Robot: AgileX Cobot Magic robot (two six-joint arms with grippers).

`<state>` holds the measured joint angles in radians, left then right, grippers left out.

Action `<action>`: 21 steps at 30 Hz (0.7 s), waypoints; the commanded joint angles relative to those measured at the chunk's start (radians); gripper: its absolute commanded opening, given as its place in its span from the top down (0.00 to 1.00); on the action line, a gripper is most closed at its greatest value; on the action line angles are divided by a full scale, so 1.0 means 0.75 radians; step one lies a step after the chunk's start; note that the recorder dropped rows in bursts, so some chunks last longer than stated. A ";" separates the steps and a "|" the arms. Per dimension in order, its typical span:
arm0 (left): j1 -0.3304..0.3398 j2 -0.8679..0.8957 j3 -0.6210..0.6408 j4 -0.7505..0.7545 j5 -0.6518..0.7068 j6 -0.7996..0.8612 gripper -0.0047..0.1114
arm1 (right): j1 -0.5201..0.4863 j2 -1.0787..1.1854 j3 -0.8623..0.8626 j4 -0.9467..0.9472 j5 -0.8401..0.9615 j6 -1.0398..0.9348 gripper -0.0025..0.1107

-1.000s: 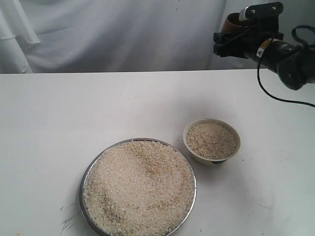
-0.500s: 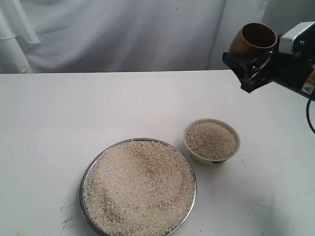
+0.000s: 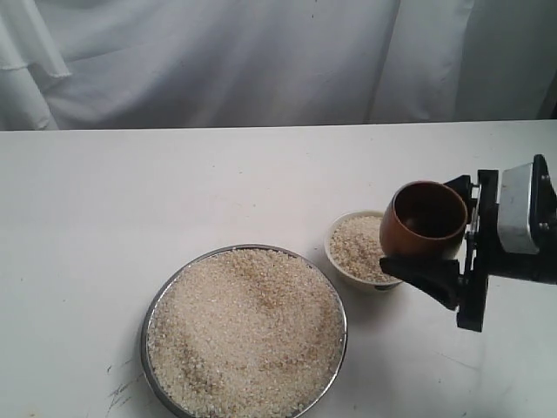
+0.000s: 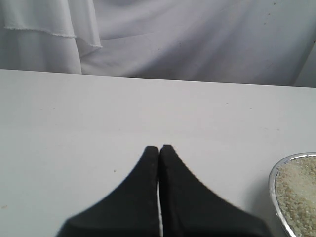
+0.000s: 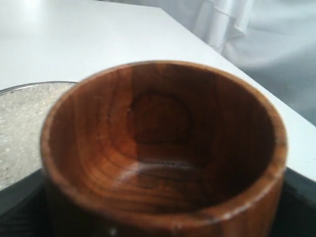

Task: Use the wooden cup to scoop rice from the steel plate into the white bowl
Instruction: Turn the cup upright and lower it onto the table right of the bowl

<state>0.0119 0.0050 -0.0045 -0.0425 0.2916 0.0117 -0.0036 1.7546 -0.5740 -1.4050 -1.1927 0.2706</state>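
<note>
The steel plate (image 3: 145, 335) sits near the table's front, heaped with rice (image 3: 248, 326). To its right stands the white bowl (image 3: 341, 266), filled with rice (image 3: 355, 244). My right gripper (image 3: 432, 235) is shut on the wooden cup (image 3: 425, 222), holding it well above the table, in front of the bowl's right side and hiding that side. In the right wrist view the cup (image 5: 163, 143) fills the frame and its inside is bare wood. My left gripper (image 4: 159, 148) is shut on nothing, over bare table, with the plate's rim (image 4: 271, 182) off to one side.
A white cloth backdrop (image 3: 218, 61) hangs behind the table's far edge. The table (image 3: 174, 183) is white. Dark scuff marks (image 3: 117, 392) lie by the plate's left front.
My right arm has come down from the upper right with the cup, from high above the table to a little lower, near the bowl. The cup's mouth now faces up and toward the camera.
</note>
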 commanded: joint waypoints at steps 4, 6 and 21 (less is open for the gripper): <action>-0.002 -0.007 0.006 -0.001 -0.008 -0.004 0.96 | -0.081 0.008 0.056 -0.068 -0.038 -0.064 0.98; -0.002 -0.007 0.006 -0.001 -0.008 -0.004 0.96 | -0.081 0.042 0.056 -0.072 -0.038 -0.061 0.98; -0.002 -0.007 0.006 -0.001 -0.008 -0.004 0.96 | -0.090 0.217 0.059 -0.305 -0.038 -0.113 0.98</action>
<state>0.0119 0.0050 -0.0045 -0.0425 0.2916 0.0117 -0.0599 1.9175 -0.5357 -1.5595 -1.1988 0.1980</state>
